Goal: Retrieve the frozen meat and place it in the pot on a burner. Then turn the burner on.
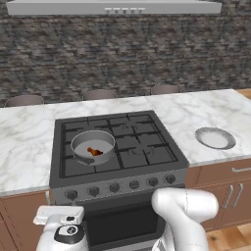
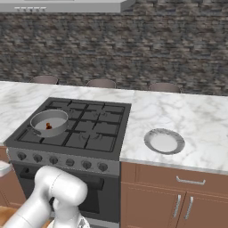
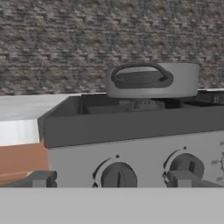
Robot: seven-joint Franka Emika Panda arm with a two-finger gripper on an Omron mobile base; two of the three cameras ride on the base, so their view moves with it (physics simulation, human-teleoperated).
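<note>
1. My jaws (image 3: 111, 179) stand wide apart with nothing between them, low in front of the stove, facing its front panel.
2. In the hand view my two fingertips (image 3: 41, 179) sit at either side of a control knob (image 3: 118, 176); a second knob (image 3: 186, 166) is just to its right.
3. The frozen meat (image 1: 94, 151) lies inside the pot (image 1: 93, 146), a small reddish-orange chunk on its floor.
4. The pot rests on the front-left burner (image 1: 77, 164) of the cooktop (image 1: 142, 142), its stub handle (image 3: 140, 75) pointing toward me.
5. A shallow silvery dish (image 1: 214, 138) sits on the marble bench (image 1: 196, 110) to the right of the stove, well apart from the pot.
6. A row of knobs (image 1: 120, 186) runs along the stove's front edge.
</note>
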